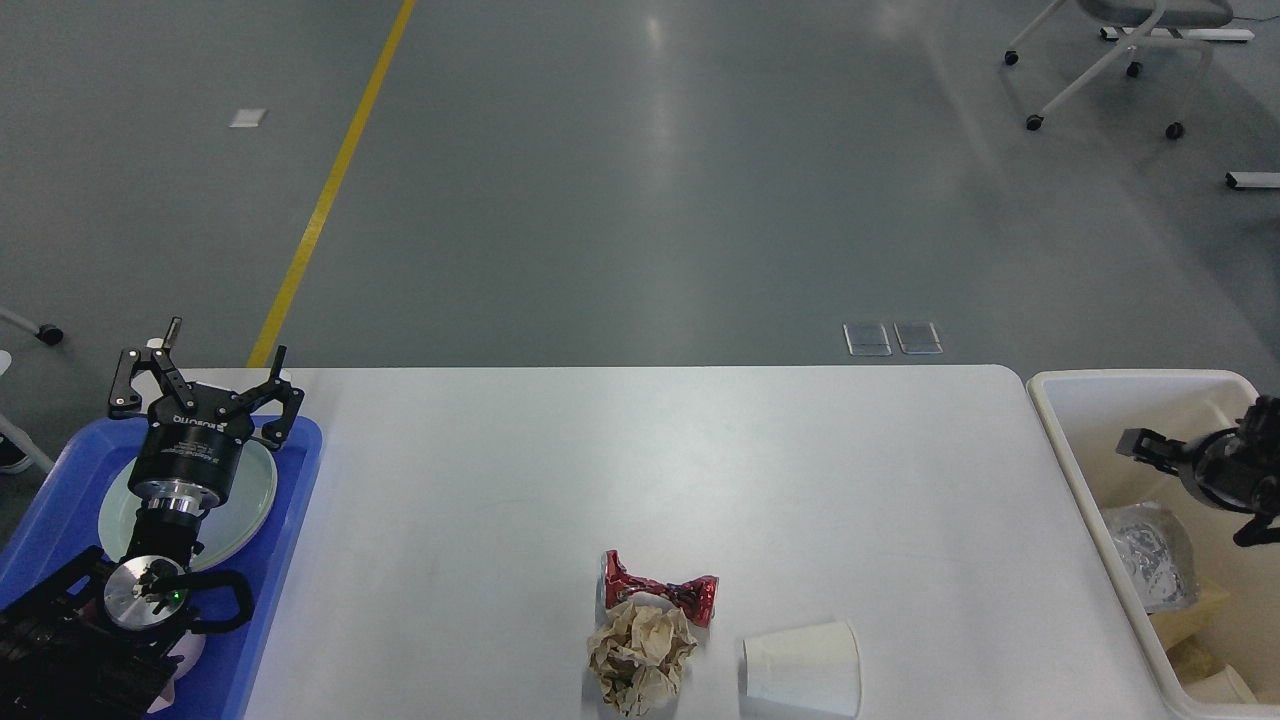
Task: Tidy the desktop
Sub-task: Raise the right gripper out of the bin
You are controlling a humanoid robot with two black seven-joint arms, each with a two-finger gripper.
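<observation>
The white desktop point(620, 460) carries a crushed red can point(655, 590), a crumpled brown paper ball point(640, 660) touching it, and a white paper cup point(800, 668) lying on its side, all near the front edge. My left gripper point(200, 385) hangs open and empty over the pale green plate point(255, 500) in the blue tray point(300, 470) at the left. Above the cream-white bin point(1060, 400) at the right, my right gripper point(1185, 490) points left, fingers apart, holding nothing.
Inside the bin lie crumpled clear plastic point(1145, 555), yellowish scraps and a white cup point(1225, 685) at the bottom. Grey floor with a yellow line point(330, 190) lies beyond the table. A wheeled chair point(1110, 60) stands far right.
</observation>
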